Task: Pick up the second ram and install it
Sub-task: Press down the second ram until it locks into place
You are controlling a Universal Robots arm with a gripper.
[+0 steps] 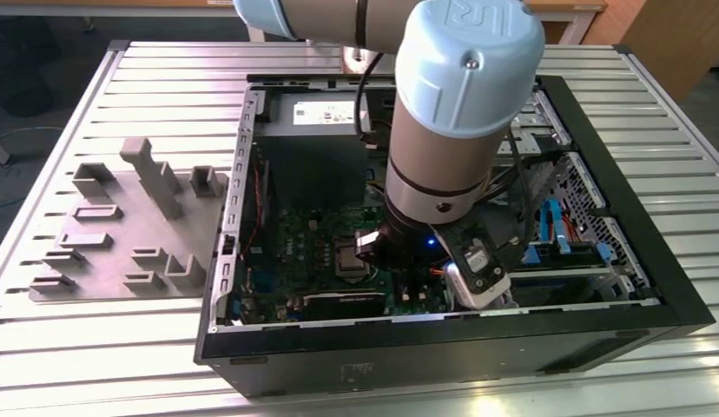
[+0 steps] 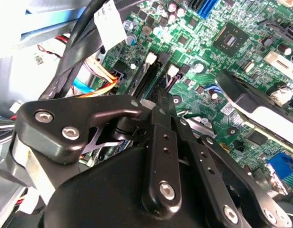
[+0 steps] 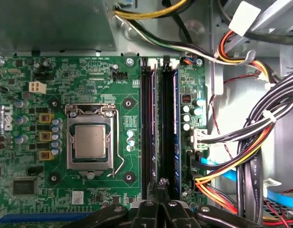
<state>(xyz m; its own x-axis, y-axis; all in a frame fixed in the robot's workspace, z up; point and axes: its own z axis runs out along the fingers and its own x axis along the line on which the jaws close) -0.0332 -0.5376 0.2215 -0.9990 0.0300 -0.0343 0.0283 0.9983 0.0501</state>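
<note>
A long dark ram stick (image 3: 170,118) with a blue strip along one side stands edge-up in the memory slot farther from the processor. The neighbouring slot (image 3: 150,123) is dark, and I cannot tell whether it holds a stick. In the first wrist view, my gripper (image 3: 161,184) is shut, its black fingertips meeting in a point just above the near end of the two slots, on the line between them. The second wrist view shows the same shut gripper (image 2: 163,97) aimed down at the slots (image 2: 145,78) and their white latches. In the exterior view, my arm (image 1: 452,165) reaches down into the open computer case.
The processor socket (image 3: 89,141) lies beside the slots. Thick cable bundles (image 3: 260,137) crowd the other side. The power supply (image 3: 51,21) borders the board's far end. A grey fixture plate (image 1: 116,226) with upright blocks sits outside the black case wall (image 1: 452,334), at the exterior view's left.
</note>
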